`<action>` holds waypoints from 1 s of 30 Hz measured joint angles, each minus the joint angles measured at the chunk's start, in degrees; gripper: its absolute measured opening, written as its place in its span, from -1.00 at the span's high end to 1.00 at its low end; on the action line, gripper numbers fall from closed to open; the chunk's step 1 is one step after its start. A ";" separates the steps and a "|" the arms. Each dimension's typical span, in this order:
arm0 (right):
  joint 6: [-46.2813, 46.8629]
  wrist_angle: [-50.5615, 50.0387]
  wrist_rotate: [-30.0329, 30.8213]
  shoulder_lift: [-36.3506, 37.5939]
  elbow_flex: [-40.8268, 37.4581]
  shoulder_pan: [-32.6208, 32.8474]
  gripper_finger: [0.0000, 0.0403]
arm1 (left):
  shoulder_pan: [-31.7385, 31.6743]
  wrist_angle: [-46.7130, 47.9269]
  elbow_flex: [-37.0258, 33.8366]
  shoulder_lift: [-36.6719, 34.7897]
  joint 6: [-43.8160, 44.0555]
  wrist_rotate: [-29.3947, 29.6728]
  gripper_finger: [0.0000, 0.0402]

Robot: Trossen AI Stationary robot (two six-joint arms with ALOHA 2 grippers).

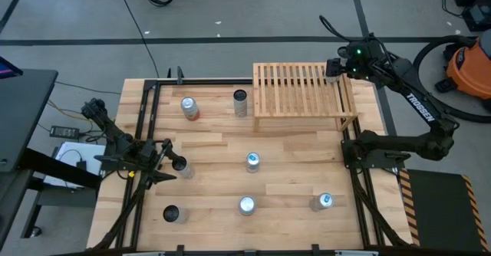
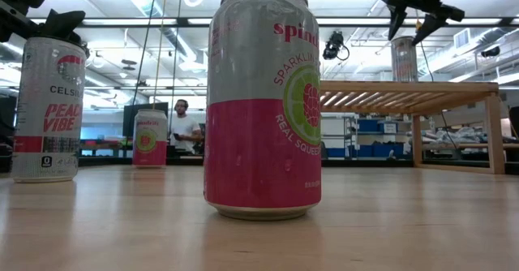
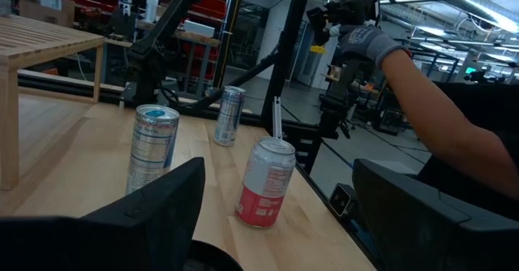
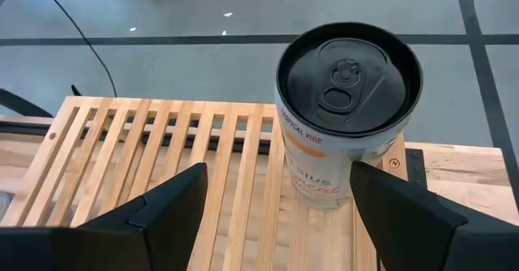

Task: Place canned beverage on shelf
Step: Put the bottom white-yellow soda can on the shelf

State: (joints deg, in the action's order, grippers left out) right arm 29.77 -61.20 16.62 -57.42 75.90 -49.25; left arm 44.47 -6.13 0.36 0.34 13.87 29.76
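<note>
The shelf (image 1: 299, 87), a low slatted light-wood rack, stands at the table's far right. A black-topped can (image 4: 349, 84) stands upright on the slats near the rack's far right corner (image 2: 403, 60). My right gripper (image 4: 276, 198) hovers open above and just behind this can (image 2: 418, 23), clear of it. My left gripper (image 1: 165, 162) waits open and level at the table's left side (image 3: 276, 214), with nothing between its fingers. A dark-topped can (image 1: 179, 166) stands upright on the table close by its fingertips.
Several more cans stand upright on the table: a pink-and-silver one (image 1: 189, 108), a dark-topped one (image 1: 241, 101) left of the rack, and others at the middle (image 1: 252, 161) and along the near edge (image 1: 246, 205). A person's gloved hand (image 3: 369, 40) shows beyond the table.
</note>
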 joint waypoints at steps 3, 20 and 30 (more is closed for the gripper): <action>-0.31 0.28 0.34 -0.27 0.00 0.00 -0.55 | 0.01 0.00 0.02 0.01 0.02 -0.02 -0.57; -1.35 0.26 5.23 -0.73 0.00 -0.02 -0.55 | 0.00 0.00 0.01 0.00 0.04 -0.02 -0.57; -1.52 0.26 7.45 -0.73 0.00 -0.07 -0.55 | 0.00 0.02 0.02 0.02 0.00 -0.02 -0.57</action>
State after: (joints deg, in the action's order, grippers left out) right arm 28.25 -60.95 24.07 -58.15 75.90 -49.32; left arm 44.47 -6.11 0.38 0.36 13.87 29.74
